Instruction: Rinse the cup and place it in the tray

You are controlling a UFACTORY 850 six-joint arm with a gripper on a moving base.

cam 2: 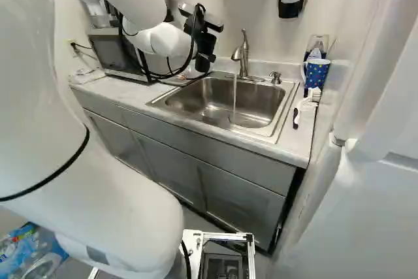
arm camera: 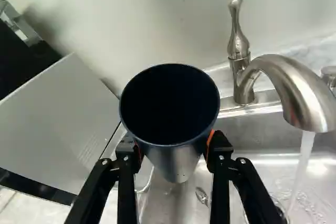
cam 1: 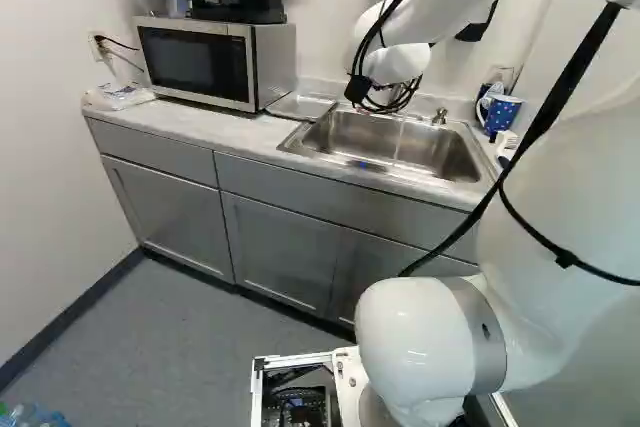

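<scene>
Metal-sided cup (arm camera: 176,162), dark inside, grasped by the claw (arm camera: 175,147) near the running faucet (arm camera: 286,80) and apart from its stream (arm camera: 302,166); presumably stiff, light, slippery once wet, and best gripped on opposite walls below the rim.

The cup (arm camera: 176,162), a tapered vessel with a dark interior, dark rim and brushed silver-grey outer wall, is held between both fingers of the gripper (cam 2: 206,44), contacted from two opposite sides below the rim, with its open mouth turned up and back towards the wrist and its narrower base pointing down and ahead; its contents cannot be determined. The tray (cam 1: 300,106), shallow and metallic grey with a thin raised edge, lies flat, lower than the gripper and off to one side, apart from the cup.
</scene>
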